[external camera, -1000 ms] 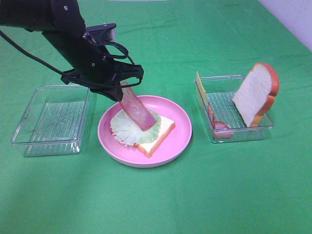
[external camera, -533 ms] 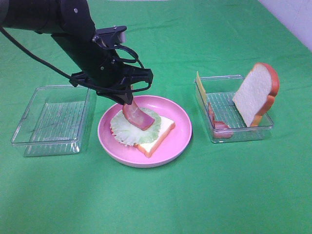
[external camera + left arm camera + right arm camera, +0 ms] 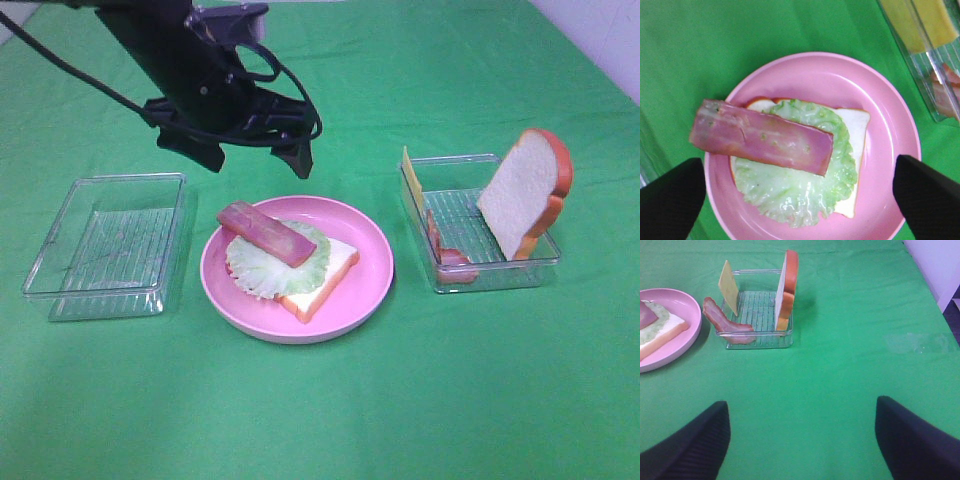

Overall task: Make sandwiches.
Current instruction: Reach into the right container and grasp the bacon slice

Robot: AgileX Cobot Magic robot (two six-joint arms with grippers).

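On the pink plate [image 3: 368, 262] the sandwich stack holds a white bread slice [image 3: 322, 277], pale-green lettuce [image 3: 262, 272] and, on top, a flat pink ham strip [image 3: 266, 233]. My left gripper [image 3: 258, 160] hangs open just above and behind the stack, touching nothing. The left wrist view looks straight down on the ham strip [image 3: 762, 137], the lettuce [image 3: 800, 192] and the plate [image 3: 885, 105] between the wide black fingers [image 3: 670, 200]. My right gripper [image 3: 802, 425] is open and empty over bare cloth, out of the exterior high view.
A clear tray [image 3: 492, 272] on the right holds an upright bread slice [image 3: 525, 190], a yellow cheese slice [image 3: 409, 180] and a bacon strip [image 3: 446, 252]. Left of the plate stands an empty clear tray [image 3: 105, 245]. Green cloth covers the table.
My left gripper opened, let go of the ham strip and rose. The strip, held on end before, now lies flat on the lettuce. The right side is unchanged.
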